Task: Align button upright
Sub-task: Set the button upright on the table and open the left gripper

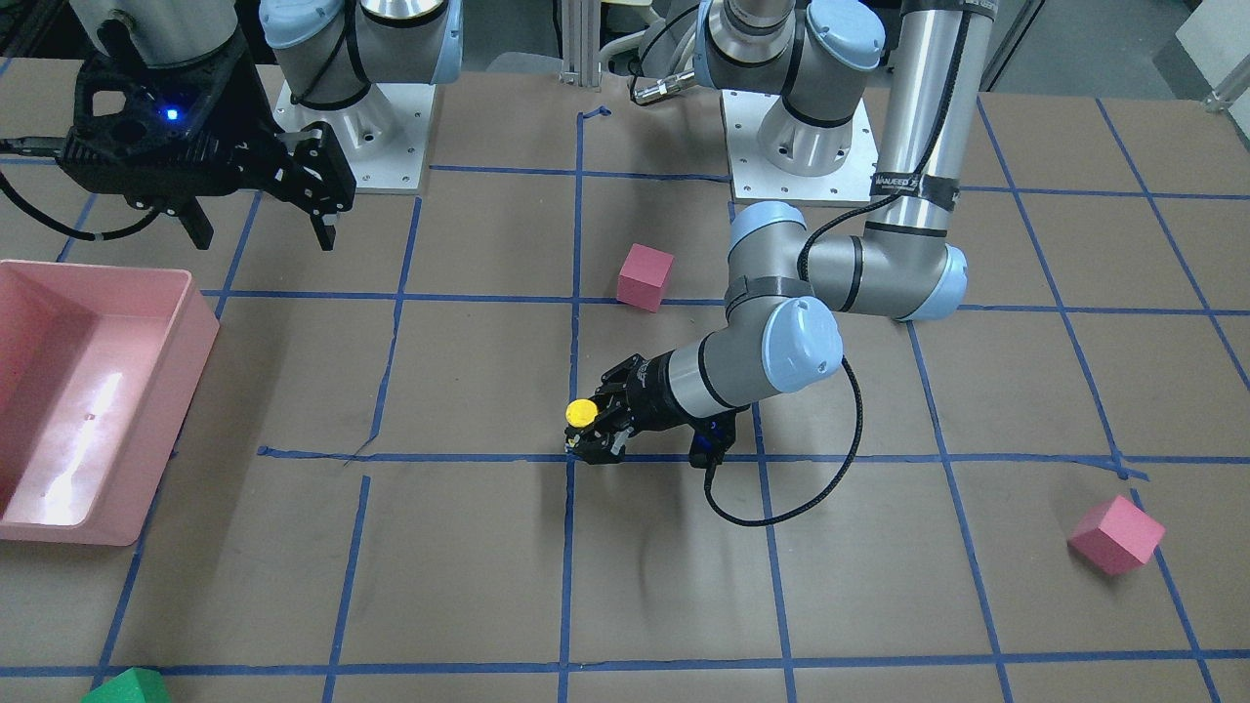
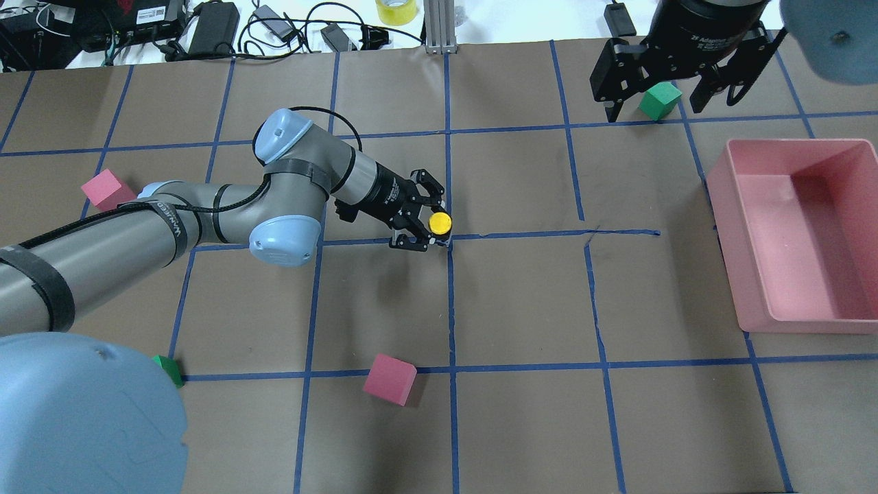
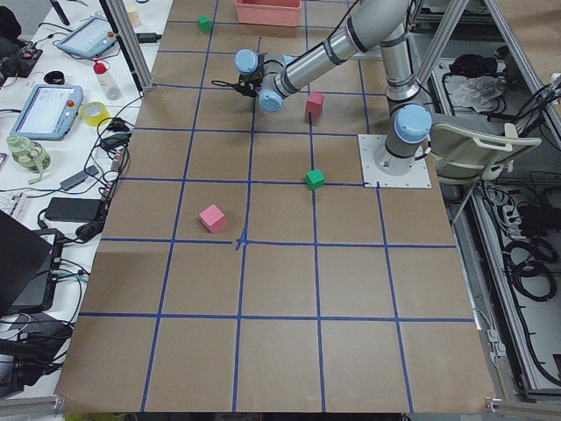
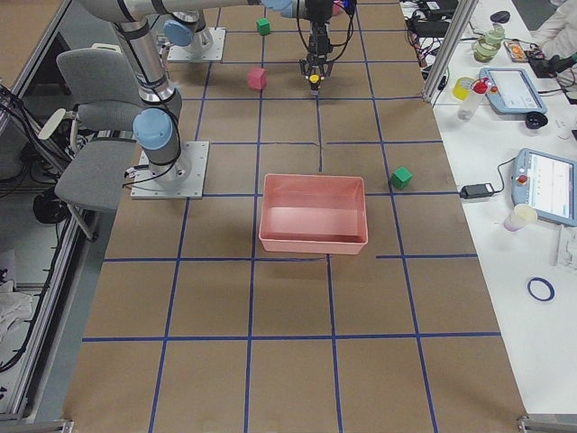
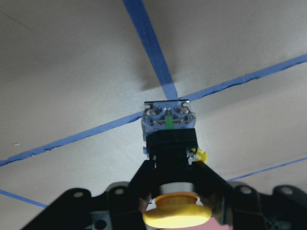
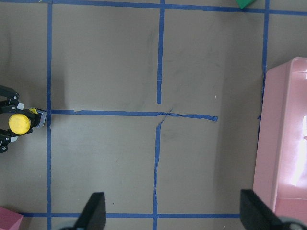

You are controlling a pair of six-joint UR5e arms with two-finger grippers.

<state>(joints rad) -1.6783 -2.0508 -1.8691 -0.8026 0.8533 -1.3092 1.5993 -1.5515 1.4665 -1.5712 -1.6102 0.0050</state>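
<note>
Left gripper (image 2: 431,225), centre frame, clamped on the button (image 2: 440,221) by its black body; yellow cap uppermost, base at a tape crossing (image 2: 450,240). Right gripper (image 2: 671,103), upper right, spread wide, empty. Risk: if released while tilted or unseated, the button would likely topple.

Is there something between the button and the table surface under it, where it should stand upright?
Nothing visible does. The left hand grips the button by its black body, metal base toward the table at a blue tape crossing. The nearest pink cube lies well apart.
</note>
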